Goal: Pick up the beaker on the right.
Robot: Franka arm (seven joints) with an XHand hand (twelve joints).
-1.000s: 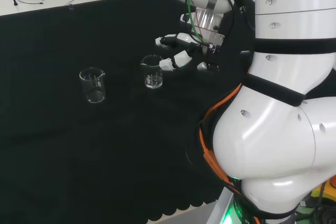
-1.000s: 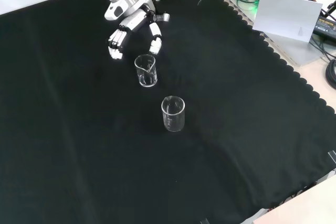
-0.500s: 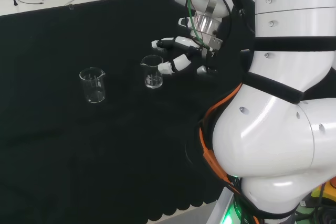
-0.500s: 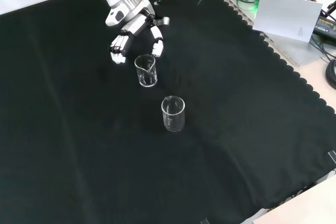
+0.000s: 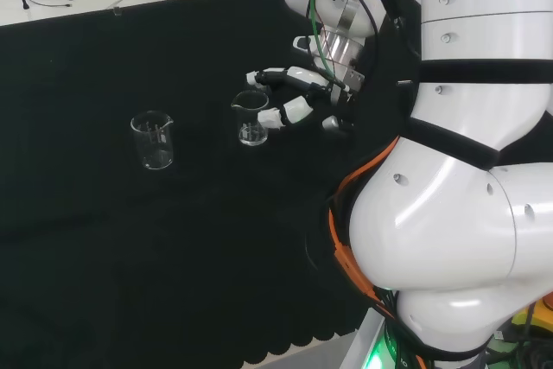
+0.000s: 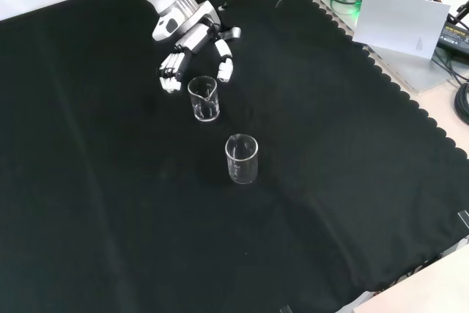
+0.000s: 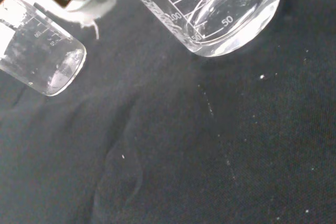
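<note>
Two clear glass beakers stand upright on the black cloth. In the head view one beaker (image 5: 251, 118) is at the middle and the other beaker (image 5: 153, 139) is to its left. My hand (image 5: 298, 97) hovers just right of the middle beaker, open, with its fingers spread on both sides of the rim and nothing held. In the front view the hand (image 6: 192, 42) reaches down from the top to the near beaker (image 6: 204, 98), and the second beaker (image 6: 241, 158) stands below it. The wrist view shows the near beaker (image 7: 215, 11) large and the far beaker (image 7: 39, 51) beside it.
The arm's own white links (image 5: 467, 170) take up the right of the head view. In the front view a grey box (image 6: 399, 23) and cables sit off the cloth's scalloped edge at the upper right.
The hand has moved closer to the middle beaker, leftward in the head view and downward in the front view. Both beakers stay where they were.
</note>
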